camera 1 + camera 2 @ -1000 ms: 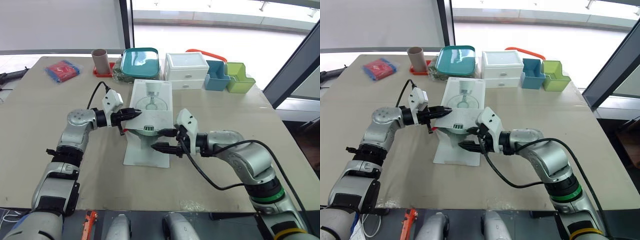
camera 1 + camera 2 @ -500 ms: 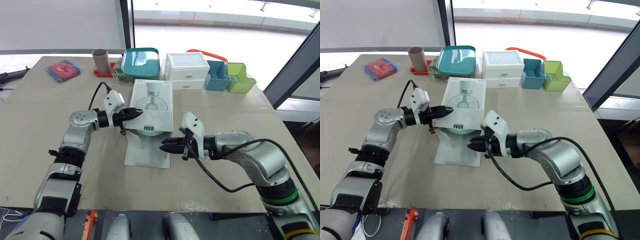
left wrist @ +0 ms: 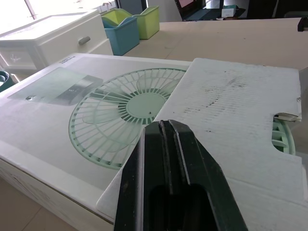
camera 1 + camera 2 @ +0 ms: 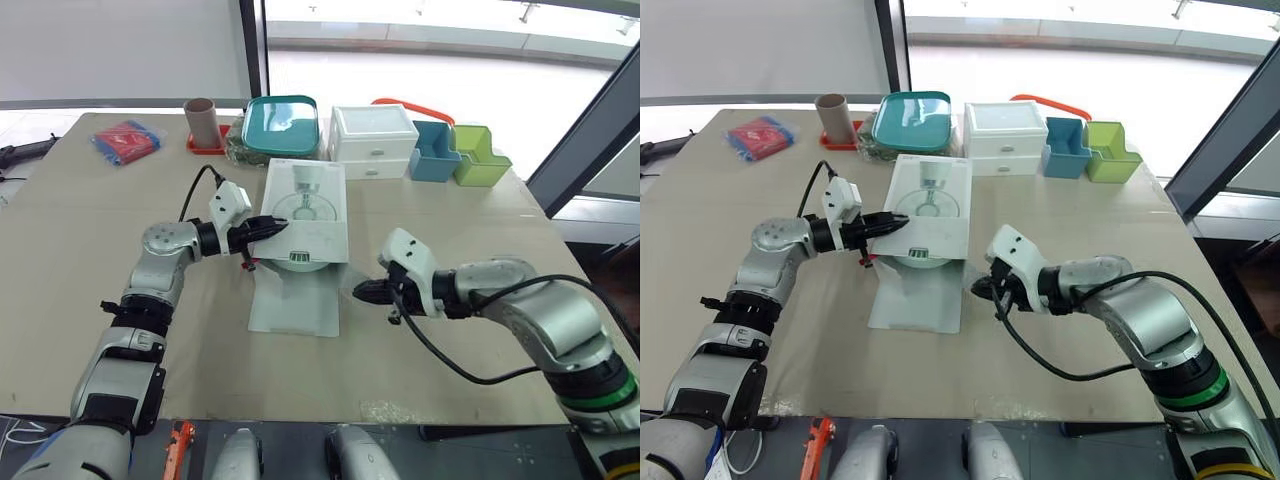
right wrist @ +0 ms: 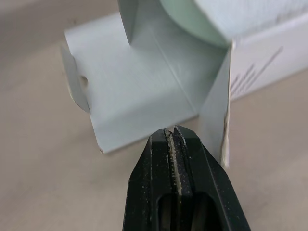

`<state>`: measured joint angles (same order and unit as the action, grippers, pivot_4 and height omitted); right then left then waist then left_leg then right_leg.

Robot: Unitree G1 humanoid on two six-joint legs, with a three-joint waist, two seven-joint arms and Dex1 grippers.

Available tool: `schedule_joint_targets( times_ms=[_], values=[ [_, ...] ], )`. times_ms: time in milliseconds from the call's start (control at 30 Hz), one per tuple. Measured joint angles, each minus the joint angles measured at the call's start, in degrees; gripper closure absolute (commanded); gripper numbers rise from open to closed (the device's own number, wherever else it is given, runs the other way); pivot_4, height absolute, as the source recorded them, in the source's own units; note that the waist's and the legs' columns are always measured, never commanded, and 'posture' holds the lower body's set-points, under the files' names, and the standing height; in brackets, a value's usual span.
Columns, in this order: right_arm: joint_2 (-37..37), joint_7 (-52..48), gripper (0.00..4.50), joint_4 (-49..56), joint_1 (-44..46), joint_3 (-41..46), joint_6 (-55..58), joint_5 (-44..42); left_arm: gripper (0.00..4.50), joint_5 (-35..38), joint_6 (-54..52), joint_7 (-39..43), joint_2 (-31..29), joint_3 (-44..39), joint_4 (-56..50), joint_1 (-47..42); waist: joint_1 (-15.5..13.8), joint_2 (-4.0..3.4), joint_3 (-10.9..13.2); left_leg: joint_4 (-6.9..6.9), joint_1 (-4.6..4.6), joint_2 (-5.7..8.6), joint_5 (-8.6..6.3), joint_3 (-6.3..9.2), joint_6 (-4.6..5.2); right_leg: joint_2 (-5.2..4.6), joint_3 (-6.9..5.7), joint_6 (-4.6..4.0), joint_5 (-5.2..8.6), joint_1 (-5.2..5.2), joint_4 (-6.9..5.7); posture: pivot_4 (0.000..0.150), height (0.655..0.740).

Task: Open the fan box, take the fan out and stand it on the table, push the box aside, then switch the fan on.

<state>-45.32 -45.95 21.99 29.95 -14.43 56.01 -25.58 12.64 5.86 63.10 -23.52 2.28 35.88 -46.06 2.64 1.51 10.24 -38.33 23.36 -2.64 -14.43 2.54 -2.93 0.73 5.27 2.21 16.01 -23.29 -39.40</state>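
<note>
The left gripper (image 4: 274, 227) has its two black fingers pressed together. Its tip lies at the far edge of a cardboard flap (image 3: 240, 125) that is folded back onto the top of the box. I cannot tell whether the fingers hold the flap or only rest on it. The right gripper (image 4: 359, 291) also has its fingers together, with nothing between them. It hangs low over the table (image 4: 80, 220), just to the right of the box's open end and apart from it, and it points towards that end.

The fan box (image 4: 305, 200) is white and lies flat in the middle of the table, with a picture of a fan on its top. Its near end is open, and one long flap (image 4: 295, 303) lies flat on the table towards the robot. Inside the opening the pale green fan (image 4: 298, 261) is in the box; only its edge can be seen.

Along the far side of the table stand a teal lidded container (image 4: 281, 122), a white drawer unit (image 4: 372, 140), a blue bin (image 4: 435, 150) and a green bin (image 4: 478, 155). To the left of them are a brown tube (image 4: 200, 120) and a red packet (image 4: 125, 140).
</note>
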Motion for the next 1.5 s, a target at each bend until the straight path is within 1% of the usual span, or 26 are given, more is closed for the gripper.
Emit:
schedule_joint_targets(
  times_ms=[133,267,467,533,833,1500],
  values=[
    [0.37,0.5,4.47,-1.67,0.06,-0.12,-1.35,2.21,4.5,-0.23,0.23,-0.01,0.02,0.01,0.0,0.07,-0.01,0.0,0.0,0.0,0.0,0.0,0.0,0.02,0.0,0.0,-0.02,0.0,0.0,0.01,0.0,0.15,0.74],
    [4.99,3.99,4.47,-6.04,1.57,-0.4,-1.86,5.12,4.5,-0.23,0.26,-0.01,0.02,-0.01,-0.09,0.21,0.05,0.0,0.0,0.0,0.0,0.0,0.0,0.01,0.0,0.0,-0.01,0.0,0.0,0.0,-0.01,0.15,0.74],
    [8.39,7.02,4.47,-10.08,3.21,-0.39,-2.0,7.36,4.5,-0.24,0.26,0.0,-0.02,-0.02,-0.17,0.3,0.0,0.0,0.0,0.0,0.0,0.0,0.0,0.02,0.0,-0.01,-0.03,0.0,0.0,0.01,0.0,0.15,0.74],
    [11.03,8.37,4.47,-11.09,3.8,0.72,-1.69,7.52,4.5,-0.25,0.26,0.01,-0.12,-0.03,-0.22,0.35,0.09,-0.01,0.0,0.01,-0.01,0.0,0.0,0.01,0.0,0.0,-0.01,0.0,0.0,-0.01,-0.01,0.15,0.74],
    [14.55,8.99,4.47,-11.03,5.0,3.18,-0.85,6.55,4.5,-0.33,0.27,-0.12,-0.32,-0.05,-0.35,0.37,0.08,-0.01,0.0,0.01,0.0,-0.01,0.0,0.02,0.0,0.0,-0.03,0.0,0.0,0.0,-0.01,0.15,0.74],
    [16.2,8.5,4.47,-11.13,5.55,3.3,-1.63,7.64,4.5,-1.38,0.6,-0.08,-0.68,-0.51,-0.34,0.37,0.15,-0.01,0.0,0.01,-0.01,-0.01,0.0,0.01,0.0,0.0,-0.02,-0.01,0.0,-0.01,-0.02,0.15,0.74]
  ],
)
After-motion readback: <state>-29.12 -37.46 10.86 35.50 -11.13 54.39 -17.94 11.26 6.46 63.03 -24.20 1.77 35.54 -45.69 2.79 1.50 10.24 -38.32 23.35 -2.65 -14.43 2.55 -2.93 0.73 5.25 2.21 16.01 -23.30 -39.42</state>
